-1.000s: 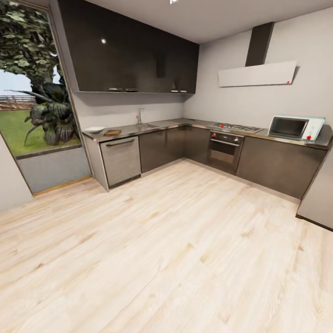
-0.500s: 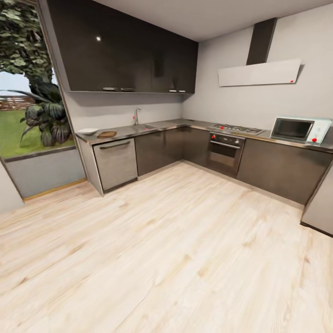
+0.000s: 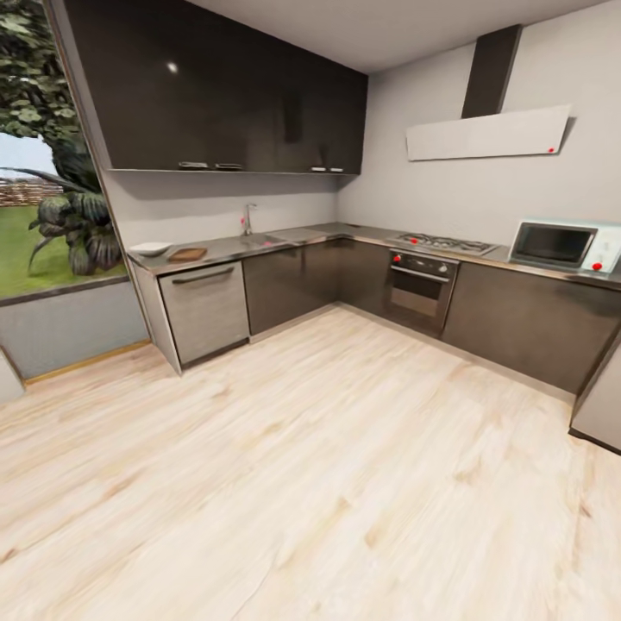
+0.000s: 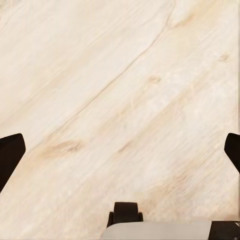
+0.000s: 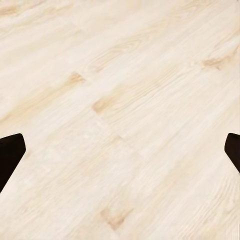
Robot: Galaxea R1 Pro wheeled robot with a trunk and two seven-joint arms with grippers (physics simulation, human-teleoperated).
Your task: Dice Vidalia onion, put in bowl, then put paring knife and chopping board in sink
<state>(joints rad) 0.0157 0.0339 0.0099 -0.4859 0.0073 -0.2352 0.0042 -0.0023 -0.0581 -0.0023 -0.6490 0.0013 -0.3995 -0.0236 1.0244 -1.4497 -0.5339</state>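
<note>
Pale wooden floor [image 3: 345,483] fills the space between the robot and an L-shaped kitchen with dark cabinets, and the task's things stand far ahead of both jaws, at the left end of the tabletop [image 3: 302,235]. On that end I can see the white bowl [image 3: 148,248] and, just beside it, the brown chopping board [image 3: 187,254]; further along is the sink [image 3: 263,239] with its chrome tap [image 3: 247,219]. The Vidalia onion and the paring knife are too small to tell from this distance, so I cannot say where they lie. An oven [image 3: 420,286] with grey knobs, a gas hob [image 3: 444,243] and a microwave [image 3: 565,245] stand on the other run of the tabletop. In the wrist views, the left gripper [image 4: 120,152] and the right gripper [image 5: 120,152] each point down at the bare floor, with the dark tips of their jaws at the two edges of the picture, so both are spread wide and carry nothing. As I judge it, no step of the task is done yet: the robot is on its way, and taking the onion out, dicing it, filling the bowl and putting knife and board into the sink are all left.
</note>
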